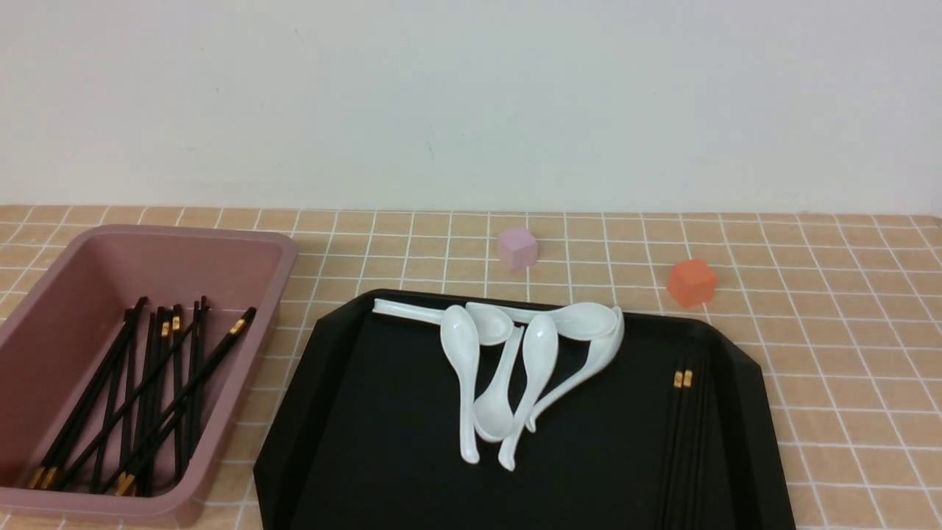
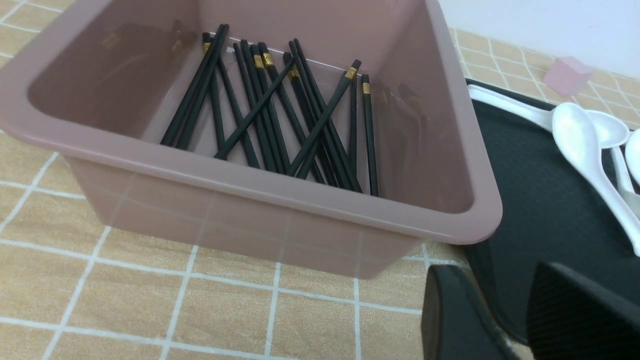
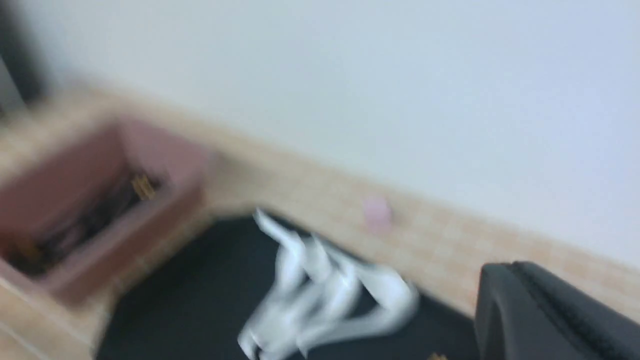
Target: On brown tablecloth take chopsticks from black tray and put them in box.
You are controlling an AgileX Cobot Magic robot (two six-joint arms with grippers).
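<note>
Most of the chopsticks (image 1: 151, 397) are already in the box (image 1: 272, 250). The box sits at the near left corner of the brown tablecloth (image 1: 846, 331). At least two last sticks (image 1: 678, 427) are left on the black tray (image 1: 353, 412), which lies at the near edge. They lie side by side along the tray's right side, with their gold ends pointing to the far edge. They are black on black, so they are hard to see. The white spoons (image 1: 515, 368) are piled in the middle of the tray, apart from them.

The sticks look thin, light, stiff and smooth. They lie flat on a shiny tray, so I think they will slide or roll when pushed. A good place to pinch is probably across the middle, both sticks at once, so they do not tip. The tray's raised rim is close by, so the fingers get little room on that side.

The left gripper (image 2: 507, 282) hangs by the box's near right corner. Its jaws are a little apart and hold nothing. The right gripper (image 3: 555, 315) shows only one blurry finger, but its jaws are shut and hold nothing.
</note>
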